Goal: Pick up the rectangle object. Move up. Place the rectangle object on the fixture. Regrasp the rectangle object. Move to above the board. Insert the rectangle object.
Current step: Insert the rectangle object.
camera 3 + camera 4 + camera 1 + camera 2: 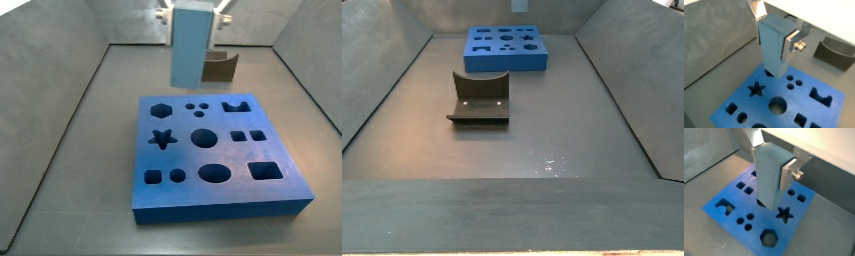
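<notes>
Surroundings first — grey floor [529, 150] inside a walled grey enclosure, nothing loose lying on it. Board [214, 160] lies flat on the floor, bright blue, with star, hexagon, circle and square cut-outs; in a side view it sits at the far end of the enclosure [506, 47]. Fixture [478, 98] stands on the floor well apart from the board, nearer the camera in that side view; in a side view from the opposite end it shows only partly, behind the held block [221, 68]. It also appears as a dark notched piece beyond the board's edge in a wrist view [836, 54].

Rectangle object [191, 45] — light blue-grey, upright, hanging in the air above the far part of the board. Lower end is clear of the board surface in the side view; in both wrist views [774, 47] [771, 175] it points down at the board near the star hole, and whether the tip has entered any opening cannot be told. Nothing stands between block and board.

End effector [774, 25] points straight down, pinching the rectangle object at its upper part. Silver finger plates [789, 173] lie flat against opposite faces of the block.
</notes>
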Controlling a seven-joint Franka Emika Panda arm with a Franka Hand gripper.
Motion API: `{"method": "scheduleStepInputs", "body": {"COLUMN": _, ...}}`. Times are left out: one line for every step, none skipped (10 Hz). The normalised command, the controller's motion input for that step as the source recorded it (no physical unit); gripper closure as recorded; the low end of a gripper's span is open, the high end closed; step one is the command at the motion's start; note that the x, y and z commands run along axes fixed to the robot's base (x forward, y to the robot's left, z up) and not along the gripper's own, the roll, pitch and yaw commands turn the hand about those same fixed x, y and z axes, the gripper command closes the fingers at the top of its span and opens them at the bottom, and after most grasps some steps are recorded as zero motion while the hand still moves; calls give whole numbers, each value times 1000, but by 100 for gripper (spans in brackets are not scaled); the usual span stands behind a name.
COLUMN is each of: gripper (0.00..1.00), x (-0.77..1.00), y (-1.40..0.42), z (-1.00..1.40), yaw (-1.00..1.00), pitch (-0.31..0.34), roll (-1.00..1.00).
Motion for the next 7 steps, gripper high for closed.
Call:
{"method": "scheduleStepInputs", "body": {"gripper": 100, "x": 0, "y": 0, "z": 0, "yaw": 0, "pitch": 0, "roll": 26}}
{"method": "scheduleStepInputs", "body": {"gripper": 100, "x": 23, "y": 0, "z": 0, "yaw": -17, "pitch": 0, "roll": 0}}
{"method": "scheduleStepInputs", "body": {"gripper": 100, "x": 0, "y": 0, "z": 0, "yaw": -74, "pitch": -26, "roll": 0}}
{"method": "scheduleStepInputs", "body": {"gripper": 100, "x": 0, "y": -60, "z": 0, "yaw": -123, "pitch": -183, "roll": 46}}
{"method": "scheduleStepInputs", "body": {"gripper": 100, "x": 177, "y": -317, "z": 106, "yaw": -269, "pitch": -317, "roll": 311}}
{"method": "scheduleStepInputs", "body": {"gripper": 100, "x": 1000, "y": -186, "z": 586, "yaw": -46, "pitch": 0, "roll": 200}}
{"method": "scheduleStepInputs", "body": {"gripper": 100, "x": 1000, "y": -323, "z": 686, "yaw": -3, "pitch": 0, "roll": 380}}
